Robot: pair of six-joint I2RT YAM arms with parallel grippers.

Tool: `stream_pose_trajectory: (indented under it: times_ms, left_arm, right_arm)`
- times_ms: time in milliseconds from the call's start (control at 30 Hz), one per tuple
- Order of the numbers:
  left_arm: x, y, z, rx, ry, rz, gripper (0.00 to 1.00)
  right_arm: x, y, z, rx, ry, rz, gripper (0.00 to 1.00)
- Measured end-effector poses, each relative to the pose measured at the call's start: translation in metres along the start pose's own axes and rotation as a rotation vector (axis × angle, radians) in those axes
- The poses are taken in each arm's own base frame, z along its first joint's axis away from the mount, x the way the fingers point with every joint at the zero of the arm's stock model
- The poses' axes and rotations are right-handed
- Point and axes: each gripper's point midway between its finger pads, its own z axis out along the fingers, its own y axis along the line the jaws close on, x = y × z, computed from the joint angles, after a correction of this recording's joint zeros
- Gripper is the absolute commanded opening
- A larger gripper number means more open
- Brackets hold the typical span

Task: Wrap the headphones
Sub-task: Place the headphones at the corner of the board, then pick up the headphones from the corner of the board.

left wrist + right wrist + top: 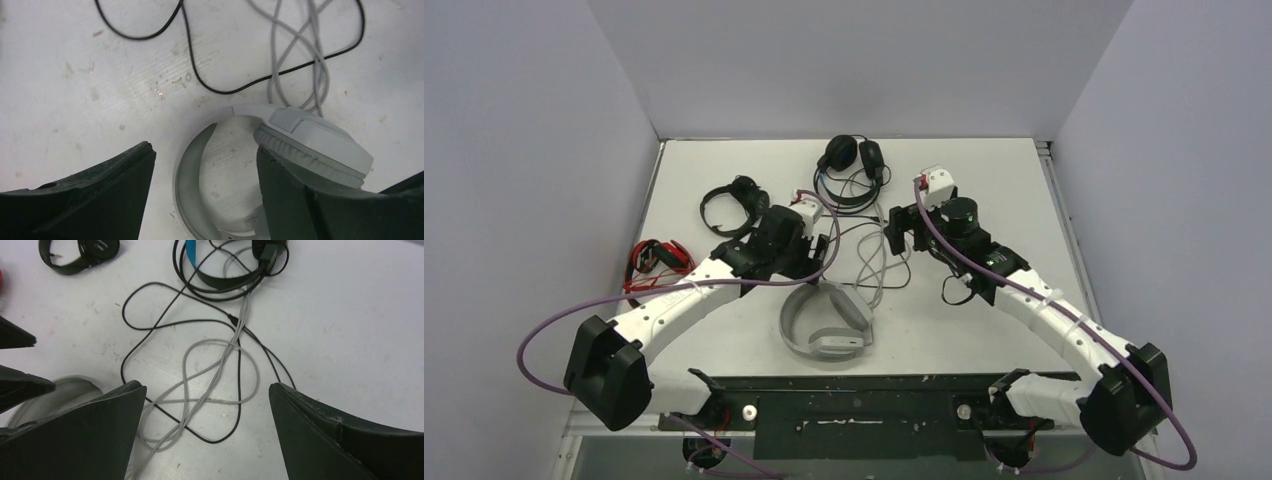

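On the white table (984, 170), early in the job: nothing wrapped yet, every visible cable loose. Judged as the approach to the 1st wrap, aimed at the largest set, the white-grey headset (837, 345), lying near centre just beyond the arm bases. Left gripper (204, 150) hovering right over it, fingers spread wide and gripping nothing, 1 earcup just beside the right finger and the band curving through the gap. Right gripper (204, 386) farther back and to the right, above the tangle of leads, fingers likewise apart and empty.

Next move, probably: pin or lift the headset with the left, then close the right on the grey cable (243, 312) and wind it round the band. Calls first for freeing it from the black cable (122, 365) crossing it in several places.

Counted: 2 arms, 4 headsets. After the white-grey, black with blue (839, 153) at far centre, small all-black (746, 195) far left, red-and-black (656, 262) at the left edge. Cables clearly traceable: 2, 1 grey and 1 black; any others too thin to tell.
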Motion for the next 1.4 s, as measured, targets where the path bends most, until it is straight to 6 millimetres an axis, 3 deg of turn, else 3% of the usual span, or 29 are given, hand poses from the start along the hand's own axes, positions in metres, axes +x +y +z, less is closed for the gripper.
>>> stream_pose_trajectory:
  times_ms: [67, 167, 300, 500, 633, 800, 900, 933, 1033, 1167, 1400]
  left_arm:
    - [0.014, 0.008, 0.000, -0.054, 0.050, -0.036, 0.96]
    - [0.038, 0.019, -0.001, -0.130, 0.113, -0.098, 0.97]
    - [0.077, 0.025, -0.003, -0.197, 0.212, -0.137, 0.97]
    - [0.114, 0.023, 0.001, -0.251, 0.306, -0.147, 0.84]
    - [0.136, 0.023, 0.009, -0.299, 0.357, -0.131, 0.67]
    - [0.152, 0.035, 0.016, -0.391, 0.388, -0.134, 0.56]
    - [0.149, 0.037, 0.020, -0.420, 0.370, -0.153, 0.36]
    - [0.147, 0.039, 0.021, -0.432, 0.362, -0.158, 0.25]
    - [0.146, 0.044, 0.022, -0.469, 0.347, -0.149, 0.09]
    - [0.136, 0.043, 0.014, -0.491, 0.321, -0.102, 0.01]
    - [0.067, 0.008, -0.028, -0.457, 0.094, 0.061, 0.02]
  right_arm:
    - [0.014, -0.002, 0.009, 0.003, 0.051, 0.018, 1.00]
    - [0.033, -0.003, 0.020, 0.001, 0.115, 0.043, 1.00]
    - [0.043, -0.002, 0.027, -0.012, 0.147, 0.064, 1.00]
    - [0.044, -0.003, 0.034, -0.022, 0.147, 0.084, 1.00]
    - [0.047, -0.006, 0.041, -0.007, 0.149, 0.120, 0.99]
    - [0.060, -0.024, 0.065, 0.085, 0.202, 0.177, 1.00]
    - [0.066, -0.038, 0.090, 0.160, 0.225, 0.192, 1.00]
    - [0.068, -0.043, 0.099, 0.183, 0.229, 0.198, 1.00]
    - [0.070, -0.057, 0.128, 0.246, 0.229, 0.237, 1.00]
    - [0.059, -0.086, 0.185, 0.344, 0.180, 0.322, 1.00]
    - [0.070, -0.110, 0.247, 0.446, 0.120, 0.484, 0.96]
